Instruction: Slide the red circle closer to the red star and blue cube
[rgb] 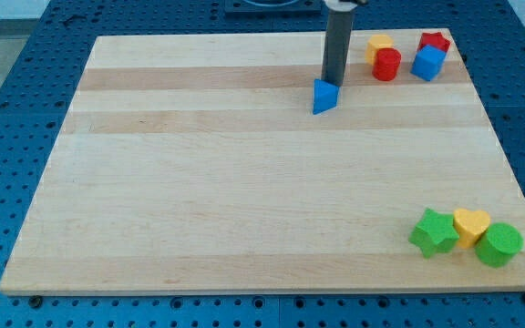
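The red circle (387,65), a short red cylinder, stands near the board's top right. A yellow block (379,45) touches it from above. The blue cube (428,63) sits just to its right with a small gap. The red star (435,41) is behind the blue cube, at the top right corner. My tip (334,81) is to the left of the red circle, apart from it. It rests right above a blue triangle (324,97) and touches or nearly touches it.
A green star (434,232), a yellow heart (471,224) and a green cylinder (499,244) cluster at the bottom right of the wooden board (199,182). The board lies on a blue perforated table (7,82).
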Controlling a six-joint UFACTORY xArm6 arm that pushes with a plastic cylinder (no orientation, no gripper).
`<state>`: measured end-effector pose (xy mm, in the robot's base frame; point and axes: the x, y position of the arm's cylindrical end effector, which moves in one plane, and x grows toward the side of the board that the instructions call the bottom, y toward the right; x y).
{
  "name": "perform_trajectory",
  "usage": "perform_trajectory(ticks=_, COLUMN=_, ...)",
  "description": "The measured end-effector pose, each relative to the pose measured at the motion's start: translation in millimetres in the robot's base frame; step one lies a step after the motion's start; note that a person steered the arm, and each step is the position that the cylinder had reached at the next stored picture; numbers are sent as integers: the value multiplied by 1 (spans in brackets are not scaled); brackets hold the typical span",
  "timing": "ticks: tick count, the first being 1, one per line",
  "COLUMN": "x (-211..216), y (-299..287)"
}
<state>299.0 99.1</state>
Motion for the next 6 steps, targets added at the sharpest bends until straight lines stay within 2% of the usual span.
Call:
perform_trajectory(ticks=1, x=-12, y=12)
perform_trajectory(ticks=6, x=-13, y=74)
